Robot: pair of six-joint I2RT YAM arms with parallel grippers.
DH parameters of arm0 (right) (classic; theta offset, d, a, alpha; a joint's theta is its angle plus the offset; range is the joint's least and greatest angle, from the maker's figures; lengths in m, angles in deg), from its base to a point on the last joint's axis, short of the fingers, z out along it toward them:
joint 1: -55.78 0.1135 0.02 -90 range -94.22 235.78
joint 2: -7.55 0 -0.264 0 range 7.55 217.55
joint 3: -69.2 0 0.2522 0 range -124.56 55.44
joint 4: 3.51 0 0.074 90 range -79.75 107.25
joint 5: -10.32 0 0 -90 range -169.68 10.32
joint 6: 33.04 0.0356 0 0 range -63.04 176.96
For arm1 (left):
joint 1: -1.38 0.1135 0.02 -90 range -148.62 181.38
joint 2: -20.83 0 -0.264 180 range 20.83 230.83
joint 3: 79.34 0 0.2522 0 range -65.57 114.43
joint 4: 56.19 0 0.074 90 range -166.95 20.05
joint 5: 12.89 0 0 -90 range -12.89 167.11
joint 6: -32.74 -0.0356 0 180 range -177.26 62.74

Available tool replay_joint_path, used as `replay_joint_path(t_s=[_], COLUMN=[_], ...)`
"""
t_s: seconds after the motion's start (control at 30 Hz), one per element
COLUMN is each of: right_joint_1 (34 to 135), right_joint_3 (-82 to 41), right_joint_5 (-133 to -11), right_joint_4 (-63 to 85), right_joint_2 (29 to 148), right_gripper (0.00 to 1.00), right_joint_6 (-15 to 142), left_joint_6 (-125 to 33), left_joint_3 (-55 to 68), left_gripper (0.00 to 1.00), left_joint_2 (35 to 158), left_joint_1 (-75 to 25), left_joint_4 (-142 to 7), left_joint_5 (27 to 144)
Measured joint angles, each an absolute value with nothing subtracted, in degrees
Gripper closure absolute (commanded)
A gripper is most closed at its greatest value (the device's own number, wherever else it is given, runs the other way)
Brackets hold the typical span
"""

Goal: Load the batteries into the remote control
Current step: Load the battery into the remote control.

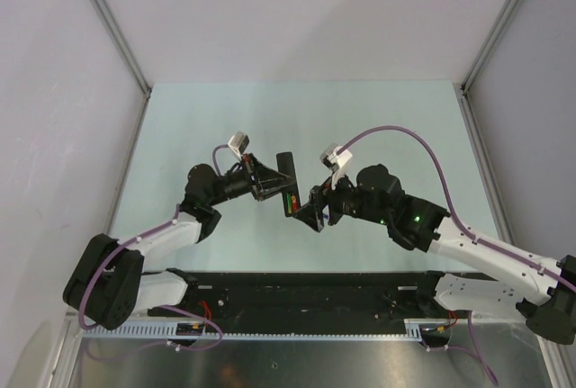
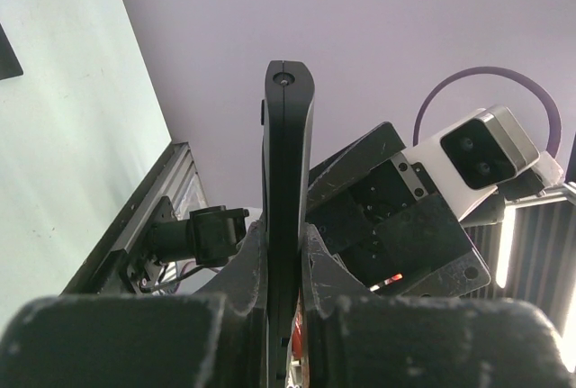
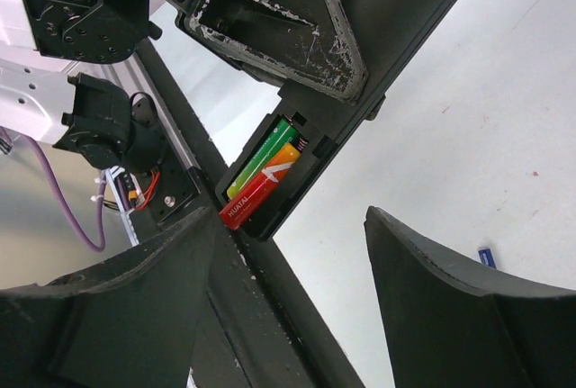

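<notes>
The counter (image 1: 378,118) is a smooth, pale mint-green sheet, closed in by plain light walls at the back and both sides, with aluminium posts rising from its far corners; a long black mounting rail (image 1: 306,293) lies across its near edge, and a pale slotted cable duct (image 1: 270,332) runs just in front of that rail. In the right wrist view a small blue object (image 3: 486,257) lies flat on the bare surface, too small to identify; in the left wrist view a flat black shape (image 2: 7,53) rests on the counter, cut off by the picture's left edge.
</notes>
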State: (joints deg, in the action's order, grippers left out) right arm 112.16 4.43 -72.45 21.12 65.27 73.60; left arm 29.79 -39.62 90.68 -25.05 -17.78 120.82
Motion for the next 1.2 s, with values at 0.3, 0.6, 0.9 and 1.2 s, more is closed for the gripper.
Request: replay_joint_path(t_s=[0.3, 0.6, 0.9, 1.2], right_joint_1=[111.9, 110.9, 109.2, 107.5], right_joint_3=[4.4, 4.4, 4.4, 4.4], right_joint_5=[-71.8, -71.4, -69.2, -65.0], right_joint_4=[21.2, 21.1, 20.9, 20.3], right_joint_2=[65.6, 66.1, 66.3, 67.7], right_gripper=[0.28, 0.30, 0.32, 0.34], right_joint_6=[73.6, 74.0, 75.4, 76.9], left_joint_6=[29.8, 29.7, 29.7, 29.3], left_joint_3=[-39.6, -39.6, -39.6, -39.6], left_gripper=[1.00, 1.00, 1.00, 1.00], left_joint_2=[90.5, 90.1, 89.6, 89.3], left_joint_1=[-25.1, -25.1, -25.4, -25.9], left_joint_4=[-17.8, -17.9, -18.3, -18.6], left_joint_5=[120.8, 120.4, 119.1, 118.6])
